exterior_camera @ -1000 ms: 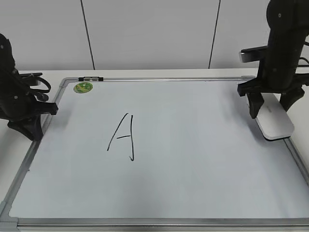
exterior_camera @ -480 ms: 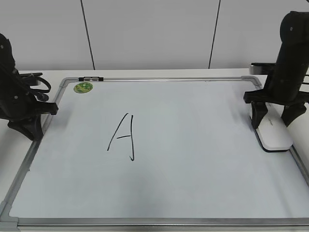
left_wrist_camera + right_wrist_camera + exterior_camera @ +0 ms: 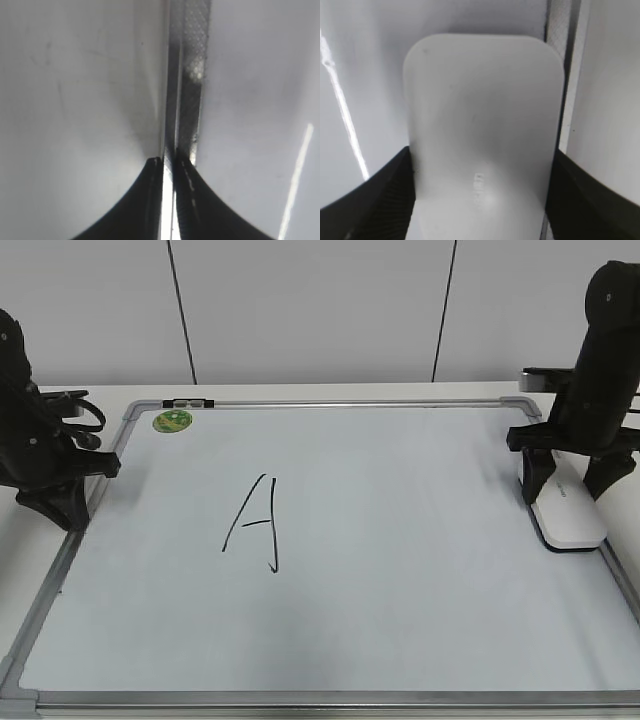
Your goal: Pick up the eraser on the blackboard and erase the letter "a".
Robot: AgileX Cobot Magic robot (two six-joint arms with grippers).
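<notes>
The white eraser (image 3: 570, 518) lies flat on the whiteboard (image 3: 400, 570) at its right edge. My right gripper (image 3: 563, 500) straddles it from above, with a finger pressed on each long side. In the right wrist view the eraser (image 3: 480, 115) fills the space between the two fingers of that gripper (image 3: 482, 200). No small letter "a" shows on the board. Only a tall capital "A" (image 3: 255, 523) is written left of centre. My left gripper (image 3: 70, 515) is shut and empty at the board's left edge. In the left wrist view that gripper (image 3: 169, 162) is over the frame (image 3: 190, 100).
A round green sticker (image 3: 172, 421) sits at the board's far left corner, next to a small black clip (image 3: 188, 402) on the frame. The grey frame (image 3: 570, 75) runs just right of the eraser. A white wall stands behind the table.
My right gripper moved right and down with the eraser, which went from slightly raised to resting flat at the board's right edge. The left arm has not moved.
</notes>
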